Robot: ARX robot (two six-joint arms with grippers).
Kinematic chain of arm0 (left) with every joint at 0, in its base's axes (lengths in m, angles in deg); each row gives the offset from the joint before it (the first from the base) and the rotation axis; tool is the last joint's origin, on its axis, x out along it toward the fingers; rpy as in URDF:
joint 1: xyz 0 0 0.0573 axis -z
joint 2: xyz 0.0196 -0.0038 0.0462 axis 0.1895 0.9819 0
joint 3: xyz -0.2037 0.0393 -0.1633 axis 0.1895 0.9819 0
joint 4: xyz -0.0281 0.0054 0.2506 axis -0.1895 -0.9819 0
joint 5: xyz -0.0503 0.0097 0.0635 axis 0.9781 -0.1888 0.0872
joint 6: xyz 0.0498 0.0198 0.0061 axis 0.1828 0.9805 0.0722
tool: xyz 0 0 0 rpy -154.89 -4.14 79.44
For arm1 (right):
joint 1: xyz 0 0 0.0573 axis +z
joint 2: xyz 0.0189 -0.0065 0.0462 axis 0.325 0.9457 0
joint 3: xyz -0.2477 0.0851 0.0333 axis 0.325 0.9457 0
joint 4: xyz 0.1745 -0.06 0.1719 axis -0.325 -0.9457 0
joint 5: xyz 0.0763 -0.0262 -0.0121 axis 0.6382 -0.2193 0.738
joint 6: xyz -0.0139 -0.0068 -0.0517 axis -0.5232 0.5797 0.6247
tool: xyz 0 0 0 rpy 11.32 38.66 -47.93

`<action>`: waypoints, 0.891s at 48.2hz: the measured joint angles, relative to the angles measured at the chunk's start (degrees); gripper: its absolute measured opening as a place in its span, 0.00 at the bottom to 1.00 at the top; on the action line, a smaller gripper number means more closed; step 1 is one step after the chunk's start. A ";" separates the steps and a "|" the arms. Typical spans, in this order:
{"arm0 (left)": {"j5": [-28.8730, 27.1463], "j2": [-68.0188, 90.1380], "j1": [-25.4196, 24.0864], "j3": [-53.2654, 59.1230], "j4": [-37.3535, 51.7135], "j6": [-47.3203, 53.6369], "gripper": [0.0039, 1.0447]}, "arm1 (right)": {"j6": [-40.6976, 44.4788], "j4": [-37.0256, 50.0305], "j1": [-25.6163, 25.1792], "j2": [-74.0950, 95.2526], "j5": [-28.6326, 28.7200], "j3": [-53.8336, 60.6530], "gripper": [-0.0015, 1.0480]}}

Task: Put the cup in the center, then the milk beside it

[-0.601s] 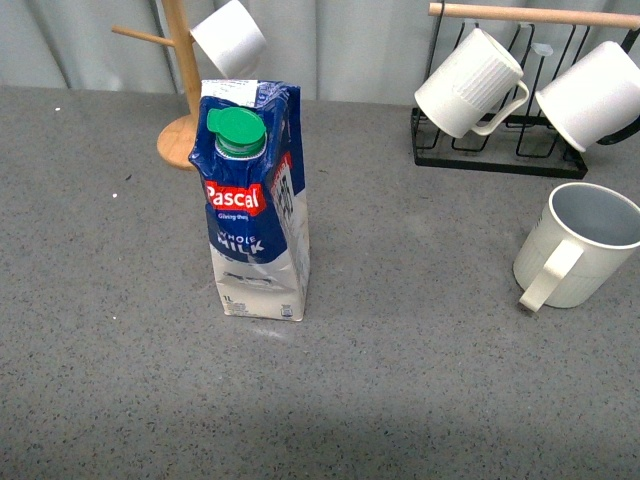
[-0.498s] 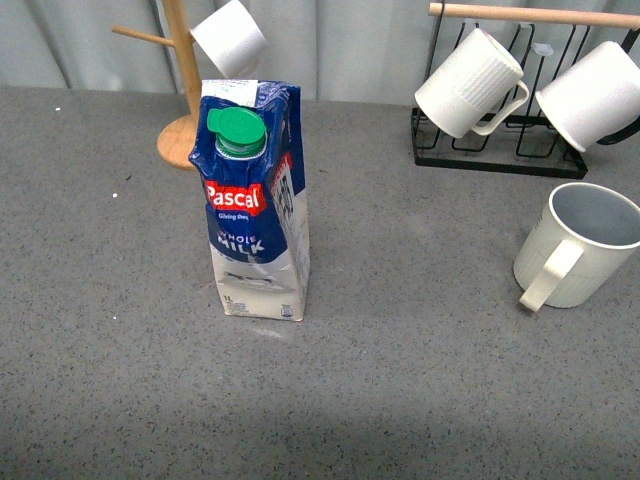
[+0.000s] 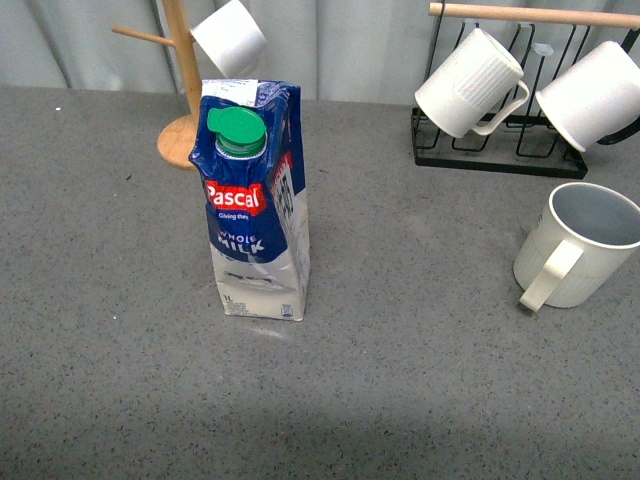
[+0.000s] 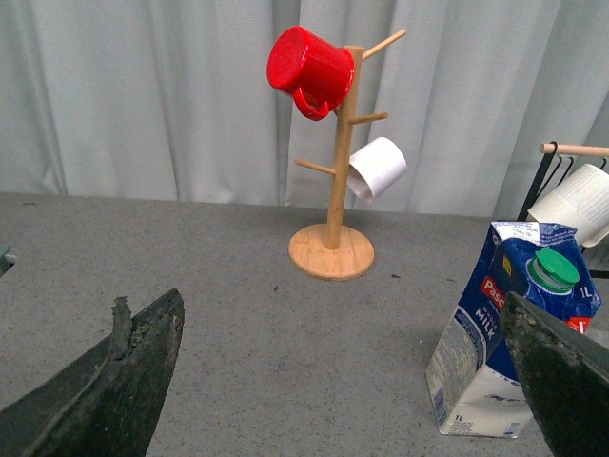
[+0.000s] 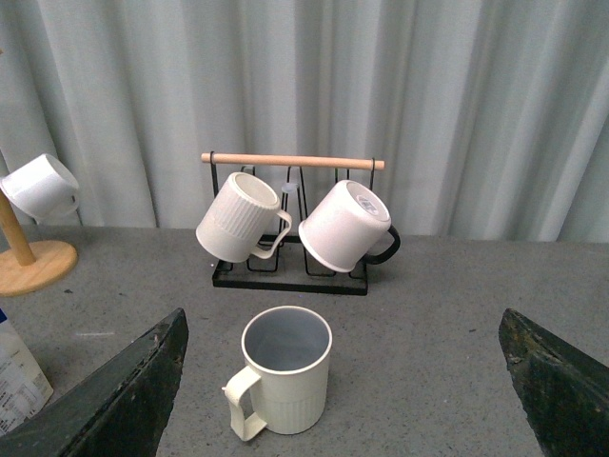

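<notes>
Since neither arm shows in the front view, I judge both are drawn back at the near side of the grey speckled tabletop (image 3: 420, 390), wrists held low and level so each camera looks flat across it. My left gripper (image 4: 333, 314) is spread wide and holds nothing; between its dark fingers I see the tall blue-and-white milk carton with the red label and green screw cap (image 4: 509, 343), which stands upright left of the middle (image 3: 255, 210), in front of the wooden mug tree (image 3: 185, 80). My right gripper (image 5: 343, 324) is likewise spread wide and empty, and it faces the large cream smooth-sided cup with the pale grey-blue inside (image 5: 284, 371). That cup stands upright on the tabletop at the far right (image 3: 580, 248), mouth up, with its thick loop handle turned toward my near side. It is just in front of the black wire rack with the wooden bar (image 3: 500, 150), where two other white mugs hang. I read this as the start: the cup is on my right arm's side, so that arm should take it first. The carton sits close to the centre, so the cup needs a spot that leaves room beside it.
</notes>
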 joint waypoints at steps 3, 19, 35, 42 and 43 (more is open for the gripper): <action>-0.02 0.00 0.00 0.00 0.00 0.00 0.94 | 0.00 0.00 0.00 0.00 0.00 0.00 0.91; -0.02 0.00 0.00 0.00 0.00 0.00 0.94 | 0.00 0.00 0.00 0.00 0.00 0.00 0.91; -0.02 0.00 0.00 0.00 0.00 0.00 0.94 | 0.00 0.00 0.00 0.00 0.00 0.00 0.91; -0.02 0.00 0.00 0.00 0.00 0.00 0.94 | 0.00 0.00 0.00 0.00 0.00 0.00 0.91; -0.02 0.00 0.00 0.00 0.00 0.00 0.94 | 0.00 0.00 0.00 0.00 0.00 0.00 0.91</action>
